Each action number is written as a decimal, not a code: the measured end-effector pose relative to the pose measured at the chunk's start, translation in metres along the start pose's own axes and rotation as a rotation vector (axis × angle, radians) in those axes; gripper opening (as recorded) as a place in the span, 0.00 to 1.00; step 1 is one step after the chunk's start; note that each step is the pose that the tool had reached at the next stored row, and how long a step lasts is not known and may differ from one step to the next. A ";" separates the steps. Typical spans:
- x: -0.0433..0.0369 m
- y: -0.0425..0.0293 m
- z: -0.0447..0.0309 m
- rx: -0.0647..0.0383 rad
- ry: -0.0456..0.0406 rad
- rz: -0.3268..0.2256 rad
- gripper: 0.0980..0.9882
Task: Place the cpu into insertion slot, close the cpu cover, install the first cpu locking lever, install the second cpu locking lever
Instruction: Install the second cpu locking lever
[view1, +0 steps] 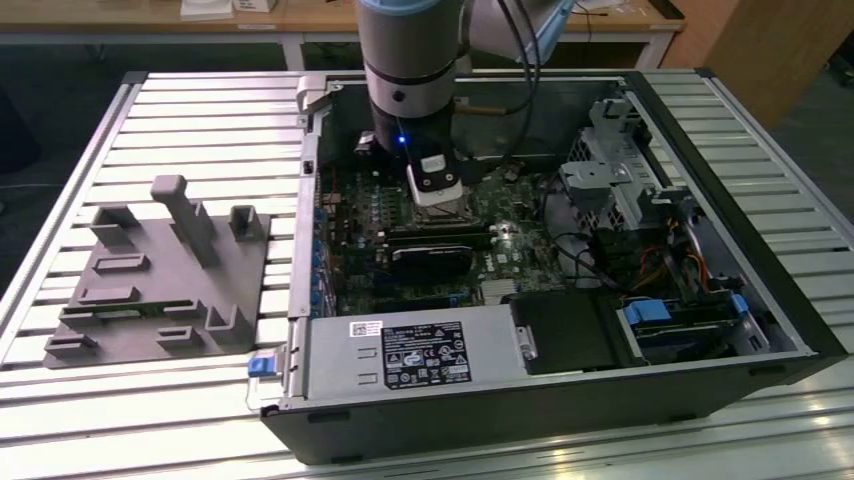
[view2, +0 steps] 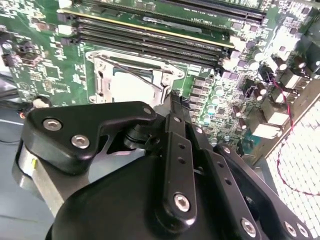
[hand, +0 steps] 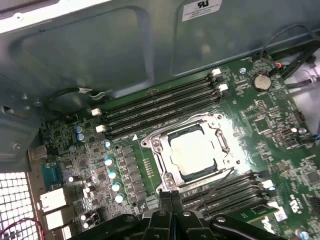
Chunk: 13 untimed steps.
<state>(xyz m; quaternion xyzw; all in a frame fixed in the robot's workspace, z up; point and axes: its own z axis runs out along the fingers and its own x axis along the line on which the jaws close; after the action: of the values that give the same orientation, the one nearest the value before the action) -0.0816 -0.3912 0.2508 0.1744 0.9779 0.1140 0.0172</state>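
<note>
The cpu (hand: 192, 152), a pale silvery square, lies flat in the insertion slot (hand: 159, 159) on the green board. The cpu cover (hand: 223, 140), a thin metal frame, lies down around the chip. A thin wire locking lever (view2: 131, 73) slants up across the socket, and its end runs toward my fingertips (hand: 165, 199). My gripper (hand: 170, 196) hangs just above the socket's near edge with its black fingers pressed together and nothing held. In the exterior view the gripper (view1: 438, 195) reaches down into the open computer case over the cpu (view2: 129, 85).
Long black memory slots (hand: 165, 102) run beside the socket, with blue capacitors (hand: 111, 175) close by. The case wall (hand: 100, 45) rises behind the board. A power supply (view1: 414, 355) and drive cages (view1: 627, 190) crowd the case. A grey fixture block (view1: 160, 280) sits on the exterior view's left.
</note>
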 end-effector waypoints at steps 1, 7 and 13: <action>-0.0015 0.0007 -0.0004 0.003 -0.0008 0.001 0.01; -0.0131 0.0050 -0.0002 0.024 -0.0036 0.006 0.01; -0.0246 0.0087 0.0005 0.035 -0.0042 0.010 0.01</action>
<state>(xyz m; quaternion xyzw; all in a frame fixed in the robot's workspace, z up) -0.0556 -0.3916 0.2522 0.1799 0.9788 0.0968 0.0157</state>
